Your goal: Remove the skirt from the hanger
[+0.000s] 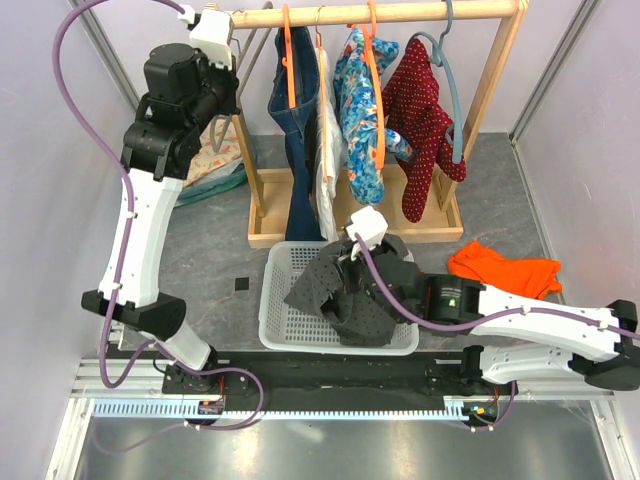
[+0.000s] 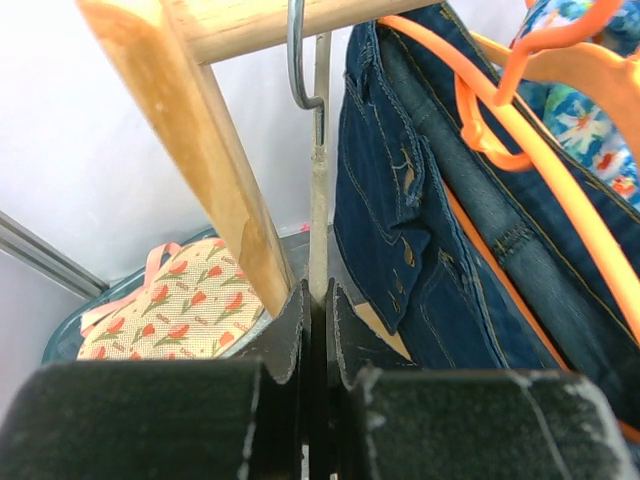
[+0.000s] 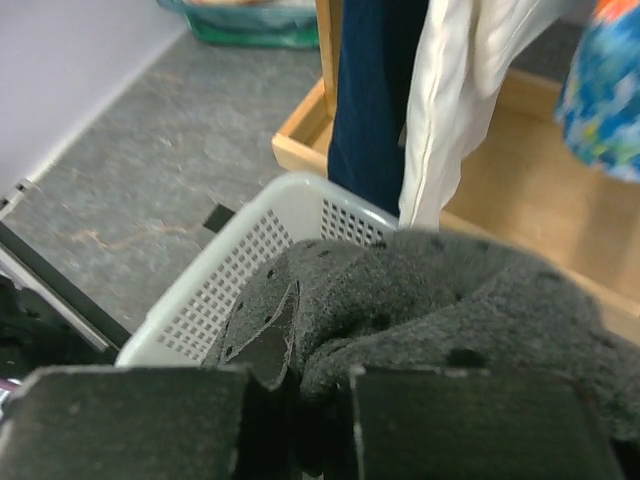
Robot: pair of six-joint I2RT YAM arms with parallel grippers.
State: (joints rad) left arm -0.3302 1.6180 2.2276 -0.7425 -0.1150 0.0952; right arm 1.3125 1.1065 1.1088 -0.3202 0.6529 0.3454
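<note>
Top external: reaching up, left end effector [image 2: 318, 300] seemingly clenched; right end effector [image 3: 297, 385] low, grasping grey garment [image 3: 450, 300]

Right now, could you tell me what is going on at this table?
Two robot arms are working at a clothes rack. The skirt is off its hanger, so it is already removed. The left gripper is up beside the rack's left post, jaws close together, not touching the skirt. The right gripper is shut on the dark grey dotted skirt over the white basket.
</note>
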